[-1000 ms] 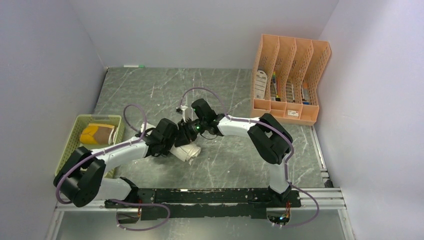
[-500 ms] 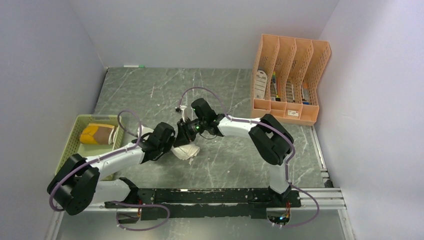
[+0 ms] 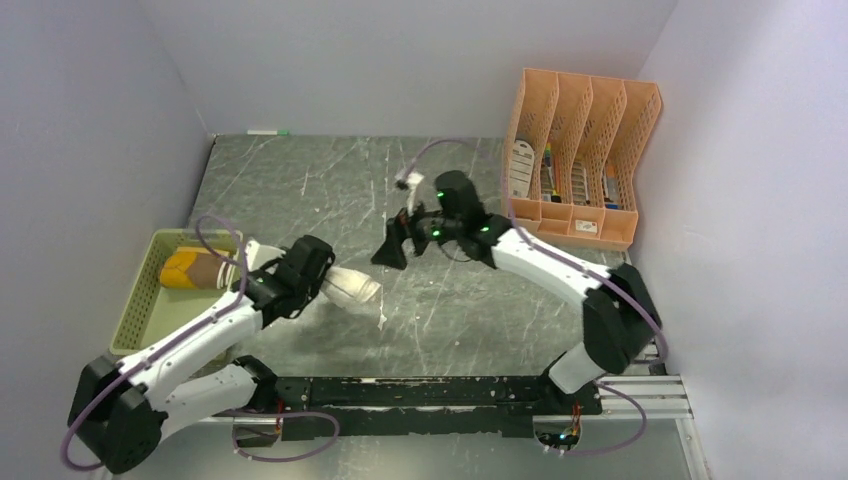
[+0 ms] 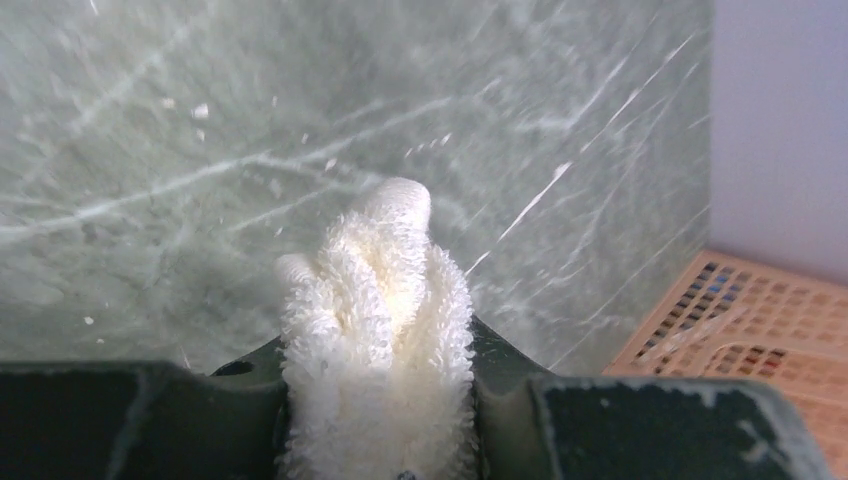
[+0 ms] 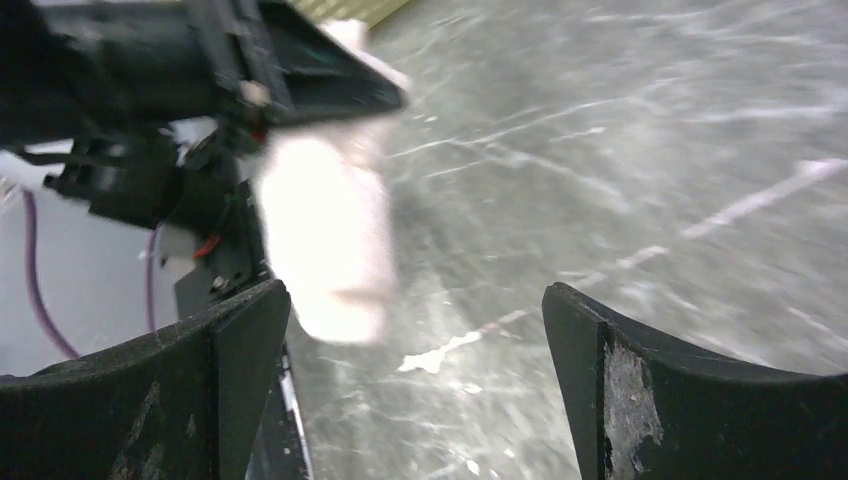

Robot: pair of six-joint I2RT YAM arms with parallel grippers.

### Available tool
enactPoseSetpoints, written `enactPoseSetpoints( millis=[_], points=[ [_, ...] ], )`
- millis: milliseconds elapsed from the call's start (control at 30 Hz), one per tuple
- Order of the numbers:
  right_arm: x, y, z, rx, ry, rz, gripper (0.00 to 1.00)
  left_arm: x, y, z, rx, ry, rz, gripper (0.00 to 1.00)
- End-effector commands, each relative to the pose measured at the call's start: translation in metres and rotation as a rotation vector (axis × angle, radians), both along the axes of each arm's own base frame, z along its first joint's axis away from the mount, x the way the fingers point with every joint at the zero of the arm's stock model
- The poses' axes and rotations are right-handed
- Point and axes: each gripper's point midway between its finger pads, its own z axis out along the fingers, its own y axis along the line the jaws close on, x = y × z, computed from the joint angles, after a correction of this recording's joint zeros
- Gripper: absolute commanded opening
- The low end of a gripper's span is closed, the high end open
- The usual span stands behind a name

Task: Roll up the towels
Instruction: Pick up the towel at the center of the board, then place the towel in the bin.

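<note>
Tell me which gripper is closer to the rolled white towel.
Left. The left gripper is shut on the white towel; the right gripper hangs open, apart from it, farther back.

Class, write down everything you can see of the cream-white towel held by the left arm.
The cream-white towel is fluffy terry cloth, rolled into a short, thick bundle; layered folds show at its free end. It lies roughly level, its other end clamped from both sides by the left tool. It is over the marbled grey table, near the middle; whether it rests on the surface cannot be told. The right tool is apart from it.
</note>
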Motion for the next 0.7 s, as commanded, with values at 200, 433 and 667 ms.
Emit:
enactPoseSetpoints(
  millis=[200,433,667],
  points=[
    [0.04,-0.076,0.039,0.029,-0.118,-0.23,1.0,-0.008,0.159,0.078,0.265,0.028,0.106,0.07],
    [0.02,-0.076,0.041,0.078,-0.074,-0.183,1.0,-0.015,0.214,0.067,0.227,0.115,0.18,0.07],
    [0.002,-0.082,0.044,0.085,-0.067,-0.15,1.0,-0.02,0.249,0.071,0.24,0.147,0.252,0.07]
  ],
)
